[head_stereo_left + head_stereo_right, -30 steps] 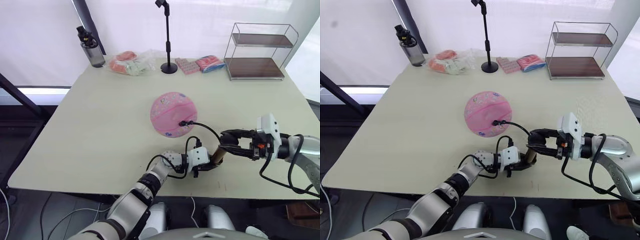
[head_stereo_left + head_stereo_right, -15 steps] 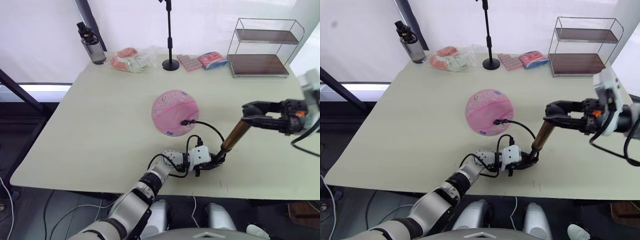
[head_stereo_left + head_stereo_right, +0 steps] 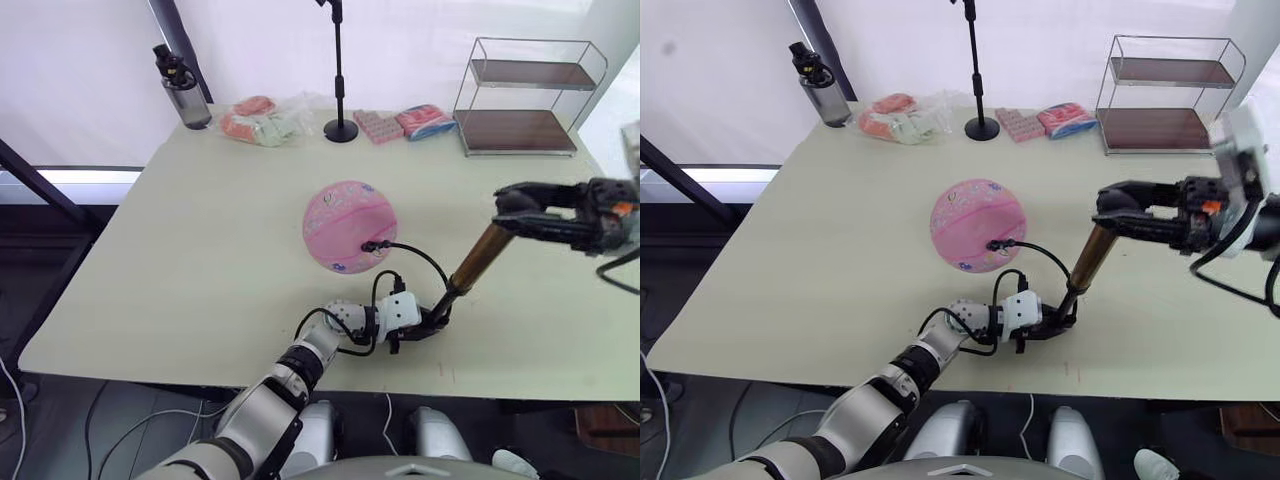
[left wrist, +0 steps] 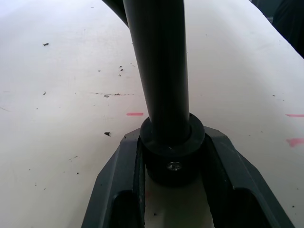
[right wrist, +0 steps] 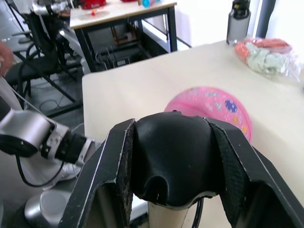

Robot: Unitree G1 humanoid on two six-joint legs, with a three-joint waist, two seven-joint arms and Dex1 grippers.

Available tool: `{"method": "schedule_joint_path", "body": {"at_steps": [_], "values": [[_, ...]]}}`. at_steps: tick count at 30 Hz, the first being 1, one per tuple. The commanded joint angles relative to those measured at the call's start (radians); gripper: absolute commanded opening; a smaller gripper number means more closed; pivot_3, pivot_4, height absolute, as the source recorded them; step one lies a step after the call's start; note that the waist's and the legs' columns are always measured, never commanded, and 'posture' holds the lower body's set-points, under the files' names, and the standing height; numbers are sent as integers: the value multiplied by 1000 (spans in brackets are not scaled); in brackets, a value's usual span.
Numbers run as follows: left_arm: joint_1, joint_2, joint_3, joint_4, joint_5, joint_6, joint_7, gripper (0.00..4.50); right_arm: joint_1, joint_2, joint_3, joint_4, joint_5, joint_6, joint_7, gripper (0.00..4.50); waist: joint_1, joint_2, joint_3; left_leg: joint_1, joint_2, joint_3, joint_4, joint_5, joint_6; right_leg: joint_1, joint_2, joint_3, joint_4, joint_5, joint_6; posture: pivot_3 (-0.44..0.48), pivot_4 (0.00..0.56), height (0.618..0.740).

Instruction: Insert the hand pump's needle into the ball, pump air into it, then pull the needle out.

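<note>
The hand pump (image 3: 478, 262) slants up from the table's (image 3: 180, 260) front edge toward its right edge. The left gripper (image 3: 432, 322) clamps its base and the right gripper (image 3: 512, 210) clamps its T-handle. Its hose (image 3: 420, 254) runs to the ball (image 3: 347, 226).

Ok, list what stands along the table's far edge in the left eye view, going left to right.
Water bottle → bagged clothes → black stand → pink patterned packets → wire shelf rack.

Bright daylight from blown-out white backdrop behind the table (image 3: 200, 240). Shadows soft and short. Right tool (image 3: 520, 208) motion-blurred. Left wrist view close-up, soft focus on near parts.
</note>
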Motion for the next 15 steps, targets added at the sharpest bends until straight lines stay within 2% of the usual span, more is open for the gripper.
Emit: {"method": "schedule_joint_path", "body": {"at_steps": [1, 7, 15], "values": [[71, 51, -47, 106, 88, 51, 1, 1124, 68, 13, 84, -8, -157, -83, -5, 1714, -2, 0, -1, 0, 0, 0, 0, 0, 0, 0, 0, 0, 0, 0, 0, 0, 150, 736], [71, 51, -45, 107, 90, 51, 5, 1124, 176, 76, 223, 18, -335, -240, -4, 1714, -2, -3, -6, 1, 0, 0, 0, 0, 0, 0, 0, 0, 0, 0, 0, 0, 150, 736], [76, 51, -42, 103, 92, 51, 7, 1124, 261, 157, 338, 79, -494, -390, -5, 1714, -2, -2, -10, 2, 0, 0, 0, 0, 0, 0, 1, 0, 0, 0, 0, 0, 150, 736]]}}
